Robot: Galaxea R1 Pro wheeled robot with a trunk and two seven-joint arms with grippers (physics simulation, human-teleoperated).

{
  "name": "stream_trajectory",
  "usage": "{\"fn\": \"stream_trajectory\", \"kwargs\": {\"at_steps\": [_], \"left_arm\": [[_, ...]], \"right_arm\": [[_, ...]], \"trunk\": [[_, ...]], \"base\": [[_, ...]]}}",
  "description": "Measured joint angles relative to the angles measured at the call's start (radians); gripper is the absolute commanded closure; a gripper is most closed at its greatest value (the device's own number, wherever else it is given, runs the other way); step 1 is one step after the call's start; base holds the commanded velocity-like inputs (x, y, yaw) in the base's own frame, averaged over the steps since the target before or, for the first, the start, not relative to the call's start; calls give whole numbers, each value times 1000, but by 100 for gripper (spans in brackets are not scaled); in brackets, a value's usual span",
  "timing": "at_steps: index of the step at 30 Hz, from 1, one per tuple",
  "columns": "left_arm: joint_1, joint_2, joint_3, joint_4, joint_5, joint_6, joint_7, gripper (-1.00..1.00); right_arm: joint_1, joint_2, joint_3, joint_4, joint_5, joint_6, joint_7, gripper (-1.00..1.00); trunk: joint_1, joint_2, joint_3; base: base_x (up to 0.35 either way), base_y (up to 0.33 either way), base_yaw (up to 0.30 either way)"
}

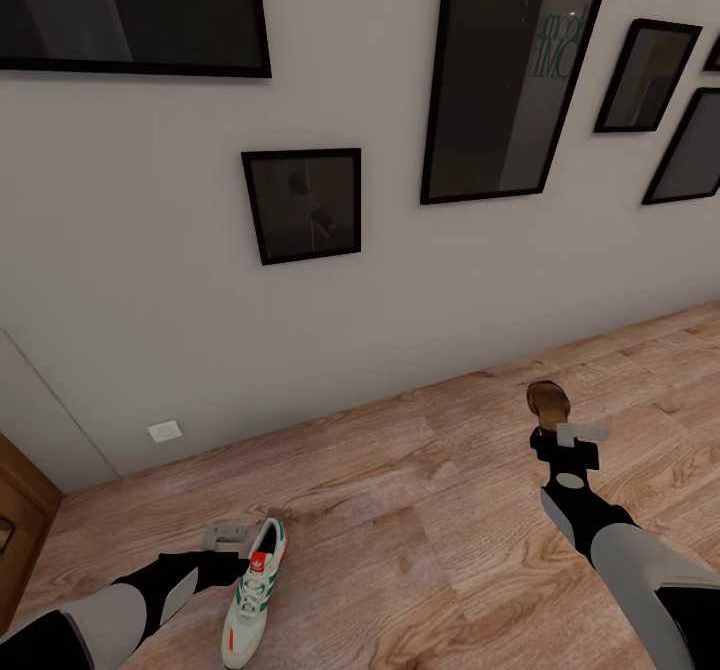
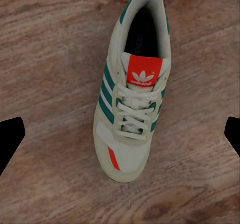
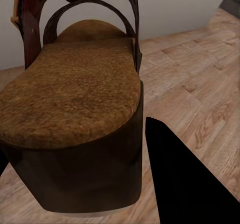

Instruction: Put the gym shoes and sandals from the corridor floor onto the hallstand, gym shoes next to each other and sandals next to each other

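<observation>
A home corridor is showing here. A pale wall (image 1: 150, 280) is carrying a cluster of black-framed pictures (image 1: 303, 204) of different sizes, hung gallery-style. Light brown wood-plank flooring (image 1: 440, 510) is running along the wall's foot. A white socket plate (image 1: 165, 431) is sitting low on the wall, and a wooden door edge (image 1: 18, 530) is standing at the left. A sneaker (image 1: 254, 590) is lying on the floor, as in a household entryway.

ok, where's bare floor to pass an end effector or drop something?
Bare wood floor stretches between the gym shoe and the sandal, and from the sneaker back to the wall. Crowded right beside the sneaker, where the left end effector sits.
</observation>
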Motion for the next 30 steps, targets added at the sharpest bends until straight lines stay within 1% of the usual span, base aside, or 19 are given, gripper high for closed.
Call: {"fn": "stream_trajectory", "kwargs": {"at_steps": [4, 7, 8, 11, 12, 16, 22, 30], "left_arm": [[0, 0, 0, 0, 0, 0, 0, -100], [0, 0, 0, 0, 0, 0, 0, -100], [0, 0, 0, 0, 0, 1, 0, -100], [0, 0, 0, 0, 0, 1, 0, -100], [0, 0, 0, 0, 0, 1, 0, -100], [0, 0, 0, 0, 0, 1, 0, -100], [0, -1, -1, -1, 0, 1, 0, -100], [0, -10, -1, -1, 0, 1, 0, -100]], "right_arm": [[0, 2, 0, 0, 1, 1, 0, 100], [0, 2, 0, 0, 1, 1, 1, 100], [0, 4, 1, 0, 1, 1, 1, 100], [0, 13, 2, 3, 3, 1, 2, 100], [0, 19, 3, 4, 2, 2, 2, 100], [0, 28, 2, 6, 2, 1, 2, 100], [0, 31, 1, 6, 2, 1, 2, 100], [0, 32, 1, 6, 2, 1, 2, 100]], "trunk": [[0, 0, 0], [11, -21, -9], [15, -28, -12], [15, -28, -13], [19, -35, -16], [34, -63, -28], [57, -105, -47], [88, -161, -72]], "base": [[0, 0, 0], [0, 0, 0], [0, 0, 0], [0, 0, 0], [0, 0, 0], [0, 0, 0], [0, 0, 0], [0, 0, 0]]}}
